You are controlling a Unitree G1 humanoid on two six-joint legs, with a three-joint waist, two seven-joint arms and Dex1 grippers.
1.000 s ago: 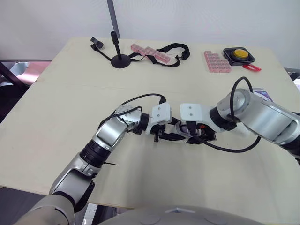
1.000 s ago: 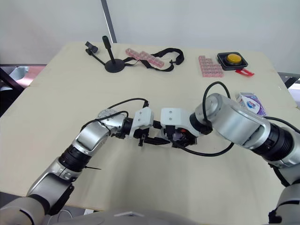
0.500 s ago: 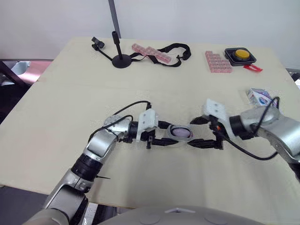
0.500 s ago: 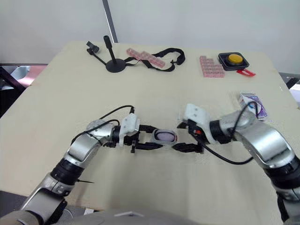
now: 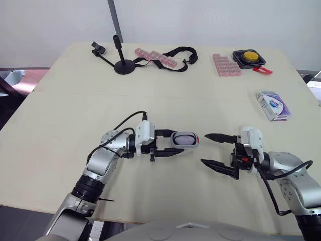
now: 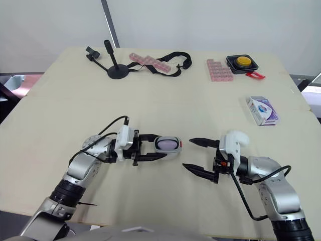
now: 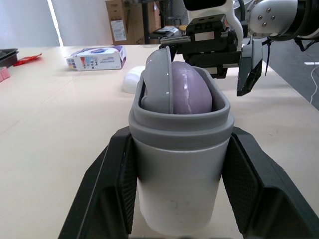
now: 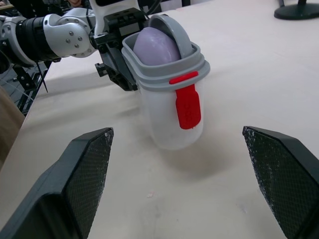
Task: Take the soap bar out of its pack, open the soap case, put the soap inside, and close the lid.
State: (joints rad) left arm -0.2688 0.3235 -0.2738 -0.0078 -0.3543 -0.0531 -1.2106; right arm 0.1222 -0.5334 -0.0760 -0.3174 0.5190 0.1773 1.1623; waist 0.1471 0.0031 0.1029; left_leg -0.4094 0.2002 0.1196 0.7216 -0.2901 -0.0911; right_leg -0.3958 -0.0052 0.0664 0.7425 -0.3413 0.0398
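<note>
Left eye view is showing the left gripper point(image 5: 173, 142) clamping the soap case point(image 5: 184, 140) by its sides over the table point(image 5: 65, 125), with the purple soap point(image 7: 189, 92) sitting inside, the white lid point(image 7: 158, 82) lying on the table and the red latch point(image 8: 188, 107) hanging loose. Near it the right gripper point(image 5: 203, 148) is hovering, spread wide and empty. Closing well probably means pressing the lid down squarely while the left is bracing, until the latch is catching.

overhead pair; opposed wrists near case point(image 7: 179, 169)
</note>
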